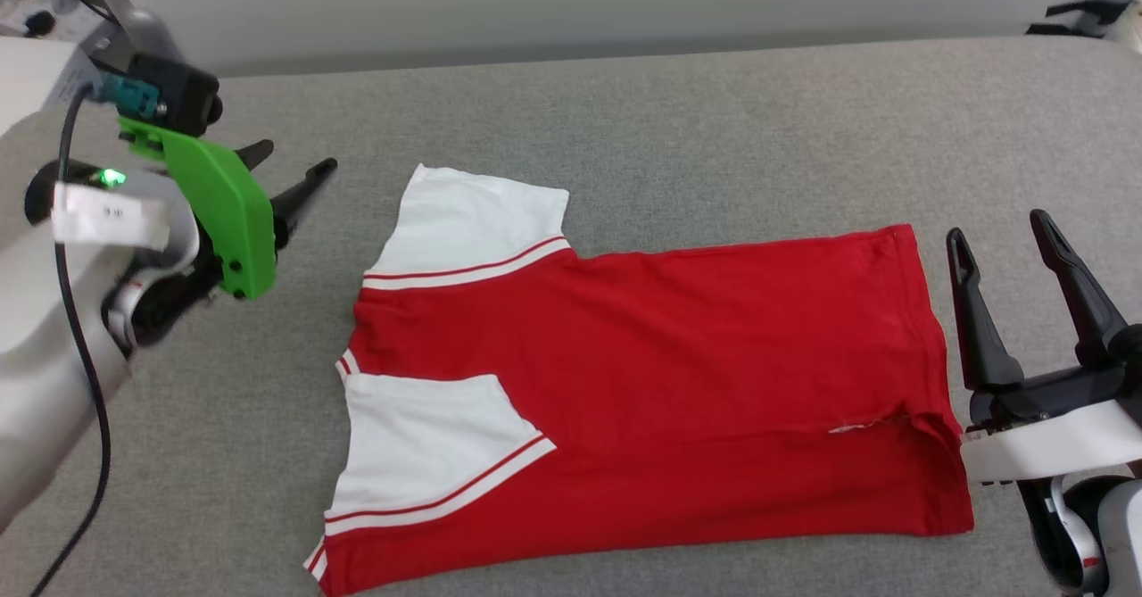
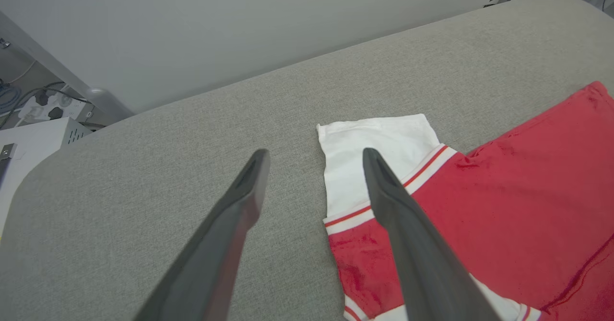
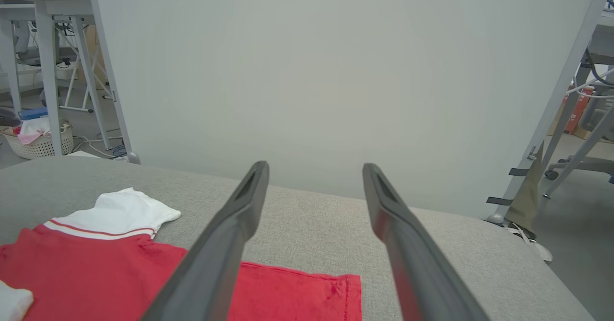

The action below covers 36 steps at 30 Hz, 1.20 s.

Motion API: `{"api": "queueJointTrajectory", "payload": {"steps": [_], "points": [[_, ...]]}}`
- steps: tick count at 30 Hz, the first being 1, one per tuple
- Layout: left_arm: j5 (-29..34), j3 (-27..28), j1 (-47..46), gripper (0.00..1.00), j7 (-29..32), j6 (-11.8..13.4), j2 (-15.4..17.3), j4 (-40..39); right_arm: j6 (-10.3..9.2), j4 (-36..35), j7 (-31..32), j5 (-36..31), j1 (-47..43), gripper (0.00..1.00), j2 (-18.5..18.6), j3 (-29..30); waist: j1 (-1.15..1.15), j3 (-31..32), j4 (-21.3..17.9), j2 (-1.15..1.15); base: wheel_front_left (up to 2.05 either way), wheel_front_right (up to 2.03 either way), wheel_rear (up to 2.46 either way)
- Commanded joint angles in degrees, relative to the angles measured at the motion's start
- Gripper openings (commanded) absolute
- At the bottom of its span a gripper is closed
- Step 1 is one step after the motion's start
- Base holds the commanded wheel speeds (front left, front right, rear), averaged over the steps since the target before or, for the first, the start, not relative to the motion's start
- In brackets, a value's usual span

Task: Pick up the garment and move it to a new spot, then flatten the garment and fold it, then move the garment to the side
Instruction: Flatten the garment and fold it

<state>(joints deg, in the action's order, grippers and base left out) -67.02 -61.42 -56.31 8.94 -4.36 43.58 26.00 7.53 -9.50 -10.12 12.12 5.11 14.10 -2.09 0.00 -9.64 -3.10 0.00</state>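
My left gripper (image 1: 299,156) hangs above the grey padded table (image 1: 714,115) with its two dark fingers spread wide and nothing between them. My right gripper (image 1: 999,228) is just as wide open and just as empty. The garment (image 1: 642,374) lies flat in the middle of the table, touched by neither gripper.

In the head view the shirt runs sideways, shoulders toward 9 o'clock and hem toward 3 o'clock. One white sleeve (image 1: 473,218) sticks out at about 11 o'clock from the red body. The other sleeve (image 1: 428,445) lies folded over the red cloth at about 8 o'clock. My left gripper sits off the shirt at 10 o'clock, near the outstretched sleeve but apart from it. My right gripper stands just beside the hem at 3 o'clock, fingertips pointing to 12.

My left wrist view looks along my own fingers. The striped sleeve edge passes under the finger on that view's right, and bare grey table lies under the other. At 9 o'clock, off the table's edge, a power strip (image 2: 48,107) shows.

My right wrist view has the hem corner (image 3: 345,287) low between the fingers and the sleeve at 9 o'clock. Beyond the table stands a pale partition (image 3: 336,71), with a laundry basket (image 3: 33,143) on the floor at 9 o'clock. The head view shows the strip but not the basket.
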Motion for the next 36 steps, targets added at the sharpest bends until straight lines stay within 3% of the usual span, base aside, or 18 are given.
{"api": "queueJointTrajectory", "payload": {"steps": [1, 10, 19, 26, 27, 28, 36], "points": [[-0.86, -0.16, -3.1, 1.0, 3.33, -0.75, -0.54, 1.59, -0.04, -0.75, -0.09, -0.42, 1.3, 1.0, -0.34, -0.57, 0.0, -5.32, -3.51, 0.0, 0.0, 0.0, 0.0], [-6.19, -1.5, -15.64, 1.0, 25.81, -1.92, -3.69, 9.67, -0.04, -1.28, -1.19, -0.72, 5.99, 1.0, -1.16, -2.29, 0.0, -14.33, -7.34, 0.0, 0.0, 0.0, 0.0], [-3.48, -4.09, -20.89, 1.0, 30.57, -1.94, -7.85, 16.62, -0.04, 0.46, -2.67, -0.8, 10.35, 1.0, -1.53, -3.99, 0.0, -20.04, -9.41, 0.0, 0.0, 0.0, 0.0], [-1.62, -8.18, -18.39, 1.0, 33.67, -2.81, -9.04, 21.28, -0.04, 3.06, -3.9, -0.31, 12.57, 1.0, -1.79, -4.49, 0.0, -20.72, -9.91, 0.0, 0.0, 0.0, 0.0], [-1.61, -8.35, -18.06, 0.42, 33.61, -2.88, -8.98, 21.38, -0.04, 3.24, -3.97, -0.28, 12.62, 1.0, -1.76, -4.49, 0.0, -20.56, -9.89, 0.0, 0.0, 0.0, 0.0], [-1.64, -8.5, -17.68, 0.0, 33.35, -2.95, -8.89, 21.46, -0.04, 3.48, -4.05, -0.21, 12.68, 1.0, -1.66, -4.46, 0.0, -20.29, -9.85, 0.0, 0.0, 0.0, 0.0], [-1.03, -8.98, -17.24, 0.0, 26.4, -3.11, -9.06, 18.68, -0.04, 4.03, -3.69, 0.82, 15.45, 1.0, 2.25, -2.77, 0.0, -16.57, -7.94, 0.0, 0.0, 0.0, 0.0]]}}
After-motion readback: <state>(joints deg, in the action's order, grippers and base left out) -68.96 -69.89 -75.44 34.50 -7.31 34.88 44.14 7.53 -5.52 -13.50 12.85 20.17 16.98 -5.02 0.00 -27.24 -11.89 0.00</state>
